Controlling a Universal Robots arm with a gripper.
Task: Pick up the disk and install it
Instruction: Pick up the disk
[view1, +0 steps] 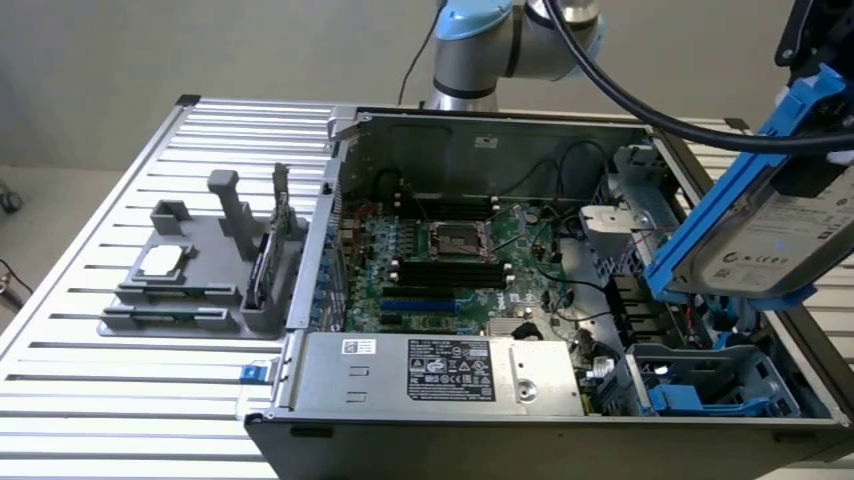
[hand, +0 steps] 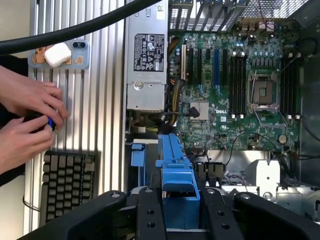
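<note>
Beneath the gripper (view1: 817, 172), in the exterior view, the disk (view1: 781, 235) hangs tilted in its blue carrier (view1: 727, 190), held clear above the open computer case (view1: 467, 140) with the drive bay (view1: 694, 385) below. Between the fingers (hand: 150, 215), in the wrist view, the carrier's end is clamped by half-closed jaws; to seat it well, I judge, square the disk to the bay and keep it off the cables (hand: 173, 100).

Robotics lab, slatted aluminium bench (view1: 67, 400), opened computer tower (view1: 481, 135), robot arm (view1: 478, 40)
</note>
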